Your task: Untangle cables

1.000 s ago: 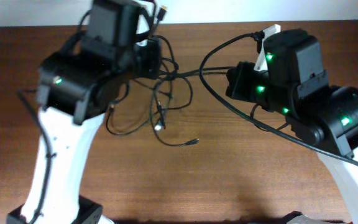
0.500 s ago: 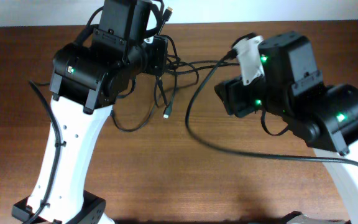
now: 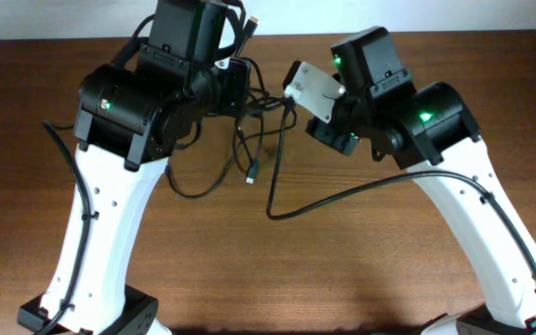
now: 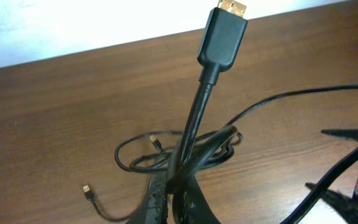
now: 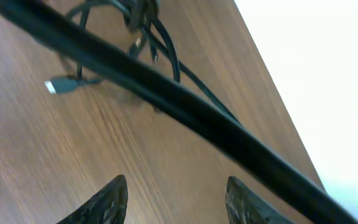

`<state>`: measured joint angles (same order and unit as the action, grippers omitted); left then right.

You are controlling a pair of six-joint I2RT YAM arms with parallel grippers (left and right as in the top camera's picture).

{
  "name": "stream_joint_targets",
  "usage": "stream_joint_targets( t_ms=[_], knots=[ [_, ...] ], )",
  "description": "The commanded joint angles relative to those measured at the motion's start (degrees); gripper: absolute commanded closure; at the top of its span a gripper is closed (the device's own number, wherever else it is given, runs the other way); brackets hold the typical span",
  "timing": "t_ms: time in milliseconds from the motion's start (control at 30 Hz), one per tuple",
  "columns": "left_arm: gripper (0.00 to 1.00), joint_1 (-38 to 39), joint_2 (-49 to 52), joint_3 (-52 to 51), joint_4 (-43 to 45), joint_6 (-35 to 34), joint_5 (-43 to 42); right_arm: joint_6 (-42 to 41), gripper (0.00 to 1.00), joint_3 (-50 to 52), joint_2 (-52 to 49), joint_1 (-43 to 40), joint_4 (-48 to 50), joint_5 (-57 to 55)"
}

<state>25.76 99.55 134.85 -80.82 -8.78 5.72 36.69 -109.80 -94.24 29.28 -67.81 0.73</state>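
Note:
The cables are thin black cords tangled near the table's far middle. One loose plug hangs toward the front. My left gripper is shut on the cables. In the left wrist view the gripper pinches a thicker cord whose gold-tipped plug sticks upward, with the loops behind it and a small plug lying at the left. My right gripper hovers just right of the tangle. Its jaws stand open over bare wood, and the tangle lies ahead of them.
The right arm's own thick black wire loops across the middle of the wooden table and crosses the right wrist view. The table's far edge meets a white wall just behind the cables.
My right arm swung left toward the tangle and its gripper went from shut to open. The left arm kept hold of the cables and barely moved.

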Motion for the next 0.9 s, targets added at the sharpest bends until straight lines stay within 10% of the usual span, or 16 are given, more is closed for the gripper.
stream_joint_targets(
  t_ms=[0,733,767,800,867],
  knots=[
    [1.0,0.13,-0.79,0.42,0.0,0.66,-1.07,1.38,0.49,-5.95,2.71,1.6,-3.56,-4.22],
    [1.0,0.13,-0.79,0.42,0.11,0.68,-1.07,3.21,0.5,-10.47,-7.61,1.84,-7.21,0.94],
    [1.0,0.13,-0.79,0.42,0.11,0.68,-1.07,3.21,0.61,-10.47,-8.31,1.84,-7.15,0.9],
    [1.0,0.13,-0.79,0.42,0.15,0.68,-1.03,3.13,0.96,-10.47,-8.74,1.84,-6.78,0.52],
    [1.0,0.13,-0.79,0.42,0.17,0.68,-1.03,1.33,0.96,-10.49,-8.72,1.84,-6.34,0.55]
  ],
)
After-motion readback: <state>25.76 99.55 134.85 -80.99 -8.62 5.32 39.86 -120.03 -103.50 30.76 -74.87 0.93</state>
